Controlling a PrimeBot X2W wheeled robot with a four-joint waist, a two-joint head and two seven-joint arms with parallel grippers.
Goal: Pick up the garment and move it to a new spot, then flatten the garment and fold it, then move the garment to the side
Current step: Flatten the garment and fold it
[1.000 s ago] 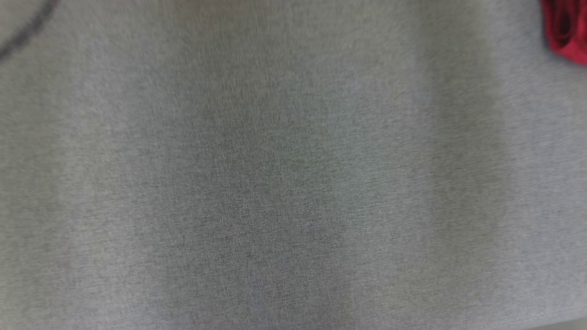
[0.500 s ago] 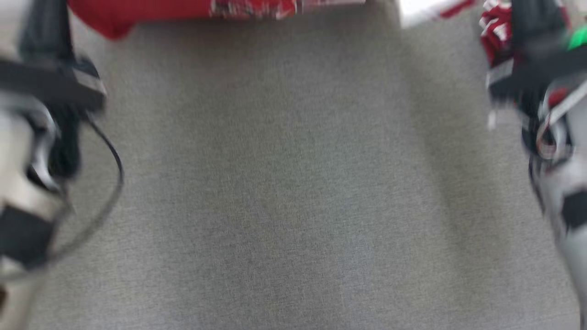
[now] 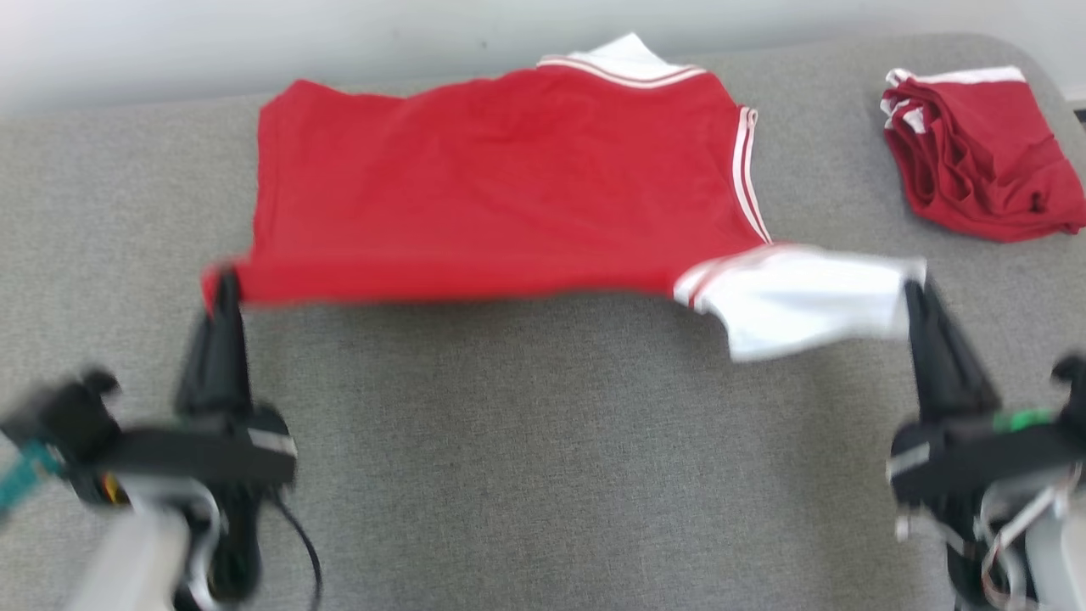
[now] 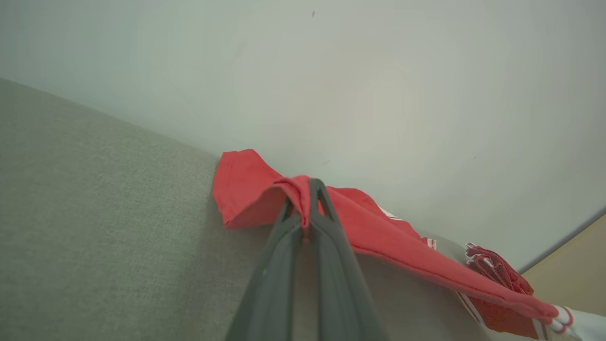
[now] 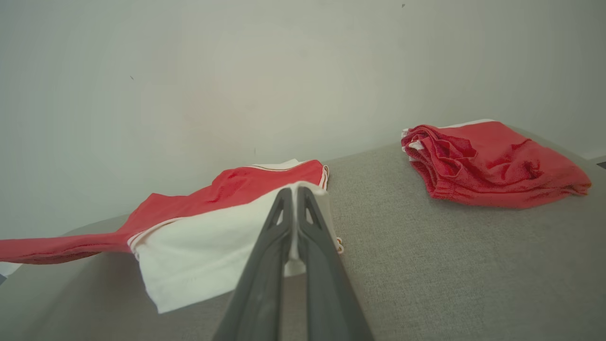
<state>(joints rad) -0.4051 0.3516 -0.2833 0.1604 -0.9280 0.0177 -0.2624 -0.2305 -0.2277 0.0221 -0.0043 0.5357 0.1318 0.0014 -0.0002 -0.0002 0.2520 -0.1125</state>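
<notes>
Left claw (image 3: 225,288), as we see it from the head, is pressed together on the near left corner of the red garment (image 3: 492,187); the right claw (image 3: 915,293) pinches the end of its white sleeve (image 3: 797,305). Between the two the near edge runs taut, while the far part lies spread on the grey fabric surface (image 3: 543,441), close to the pale wall (image 3: 212,42). A second red garment (image 3: 984,161), folded and trimmed in white, sits at the far right, well apart from the first.

From the left wrist we see the two dark fingers closed on a bunched red fold, the edge sloping away towards the sleeve, raised off the surface.

From the right wrist we see the fingers shut on white cloth. The sleeve droops below them, and the second red garment lies off to the right.
</notes>
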